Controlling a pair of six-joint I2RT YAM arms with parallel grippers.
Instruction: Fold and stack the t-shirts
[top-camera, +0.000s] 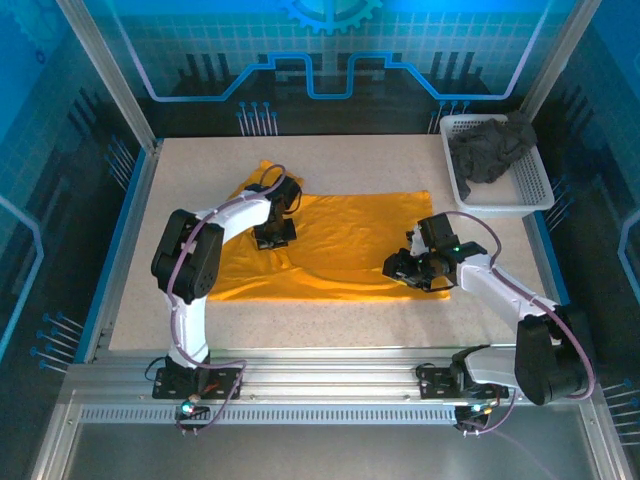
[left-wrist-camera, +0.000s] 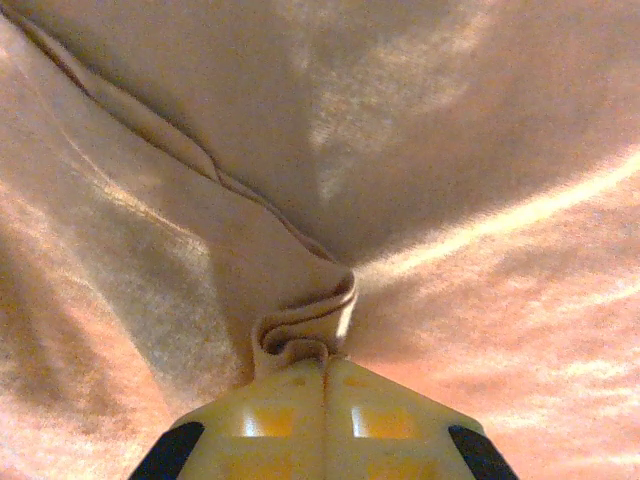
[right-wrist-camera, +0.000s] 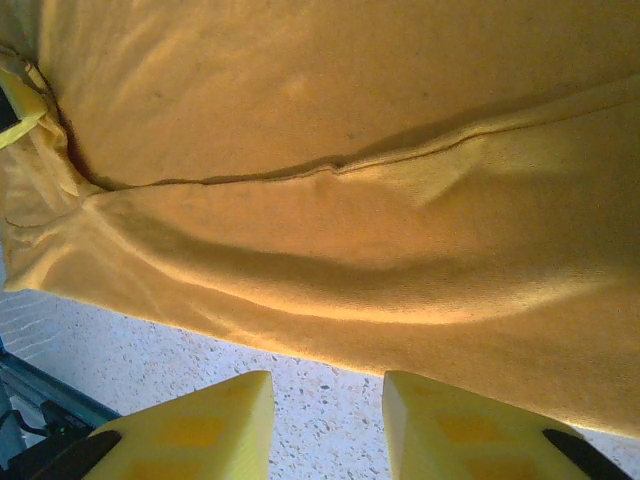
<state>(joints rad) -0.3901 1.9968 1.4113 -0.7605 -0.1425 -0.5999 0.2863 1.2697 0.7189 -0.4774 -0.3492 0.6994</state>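
left gripper (left-wrist-camera: 325, 365) pinches orange t-shirt (top-camera: 350, 245), right gripper (right-wrist-camera: 326, 388) spread beside it.

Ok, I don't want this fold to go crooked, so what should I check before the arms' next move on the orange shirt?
1. Grip of the left hand on the orange shirt: ok, it is shut on a pinched fold.
2. The right hand is open: ok.
3. Cloth between the right hand's fingers: not ok, the gap is over bare table just off the shirt's edge.
4. Shirt lies smooth: not ok, there are ridges near both hands.
5. The grey shirt is out of the way: ok, it sits bunched in the basket.
6. Layers in the left pinch: cannot tell.
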